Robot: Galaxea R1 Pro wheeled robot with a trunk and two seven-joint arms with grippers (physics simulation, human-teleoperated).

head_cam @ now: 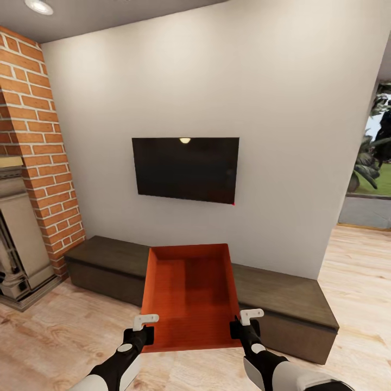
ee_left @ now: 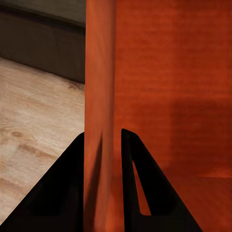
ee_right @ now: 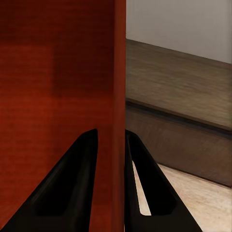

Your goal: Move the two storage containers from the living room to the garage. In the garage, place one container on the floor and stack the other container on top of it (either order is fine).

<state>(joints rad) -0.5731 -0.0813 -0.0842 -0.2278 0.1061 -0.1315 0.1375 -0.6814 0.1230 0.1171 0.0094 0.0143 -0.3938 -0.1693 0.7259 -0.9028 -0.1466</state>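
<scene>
An orange-red storage container point(head_cam: 190, 296) hangs in the air in front of me, open top up, held between both arms over the low dark bench. My left gripper point(head_cam: 145, 330) is shut on its left wall point(ee_left: 99, 116), one black finger on each side. On the opposite side, my right gripper point(head_cam: 243, 326) is shut on the right wall point(ee_right: 118, 96) in the same way. I am in the living room, with light wood planks point(head_cam: 65, 331) underfoot.
A low dark wooden bench point(head_cam: 282, 301) runs along the white wall under a black TV point(head_cam: 185, 168). A red brick column point(head_cam: 38, 163) and a stone fireplace point(head_cam: 16, 255) stand at the left. An opening with plants point(head_cam: 372, 168) is at the right.
</scene>
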